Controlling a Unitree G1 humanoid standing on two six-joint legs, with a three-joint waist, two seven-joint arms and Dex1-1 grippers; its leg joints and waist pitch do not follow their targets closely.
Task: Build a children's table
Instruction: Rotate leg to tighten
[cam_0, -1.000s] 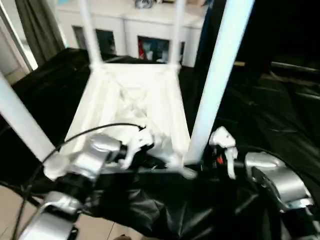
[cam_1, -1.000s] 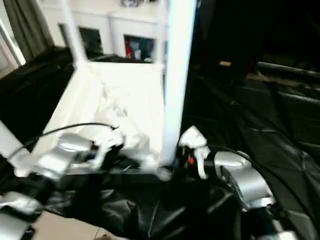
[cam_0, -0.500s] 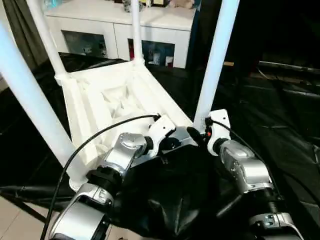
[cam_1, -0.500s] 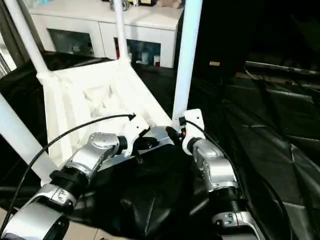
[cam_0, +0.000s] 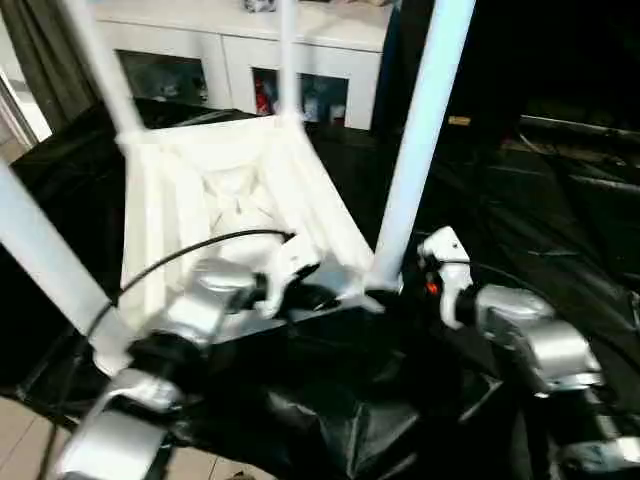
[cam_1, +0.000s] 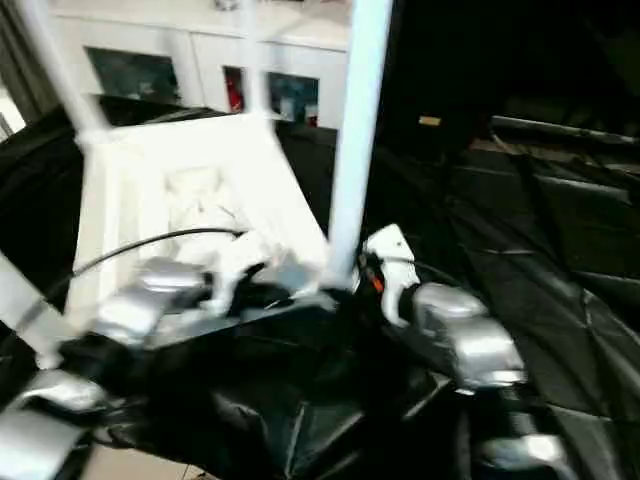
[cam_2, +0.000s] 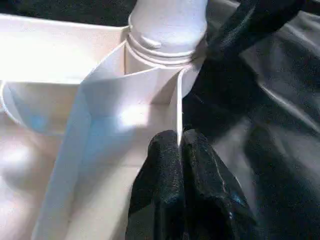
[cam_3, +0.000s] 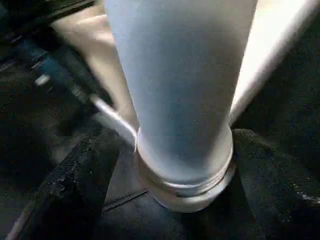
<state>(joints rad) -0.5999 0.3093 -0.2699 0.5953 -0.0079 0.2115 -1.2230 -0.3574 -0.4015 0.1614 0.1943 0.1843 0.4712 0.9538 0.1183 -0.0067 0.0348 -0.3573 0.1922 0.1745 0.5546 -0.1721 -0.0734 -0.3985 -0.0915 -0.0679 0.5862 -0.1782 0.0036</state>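
**Seating the near-right leg while the rim is pinned**

Head views: the white plastic rectangular table top (cam_0: 235, 205) lies upside down on the black plastic sheeting (cam_0: 520, 200), ribbed underside up, with white tubular legs rising from its corners. The near-right white tubular leg (cam_0: 420, 130) stands in the round corner socket (cam_0: 380, 283) closest to the robot. The left gripper (cam_0: 318, 296) sits at the top's near edge just beside that socket; the right gripper (cam_0: 412, 285) is at the leg's base from the other side. A white glass-door cabinet (cam_0: 250, 60) stands behind. This looks like the last stage of seating that leg.

Left wrist view: the left gripper's black fingers (cam_2: 165, 175) are pressed together on a thin upright rib of the top's rim (cam_2: 178, 115), pinching it, right next to the socket collar (cam_2: 167, 40). To do this well, I judge that this pinch should stay firm and low, so the top cannot slide or lift while the leg is worked.

Right wrist view: the right gripper's two fingers (cam_3: 82, 175) stand wide, one on each side of the leg's base (cam_3: 182, 150), straddling it; whether the pads touch the tube I cannot tell. A ringed collar shows at the bottom of the tube. The next move probably calls for closing squarely around the tube, keeping it upright and pressing or turning it along its own axis, not sideways, which could tilt it in the socket.
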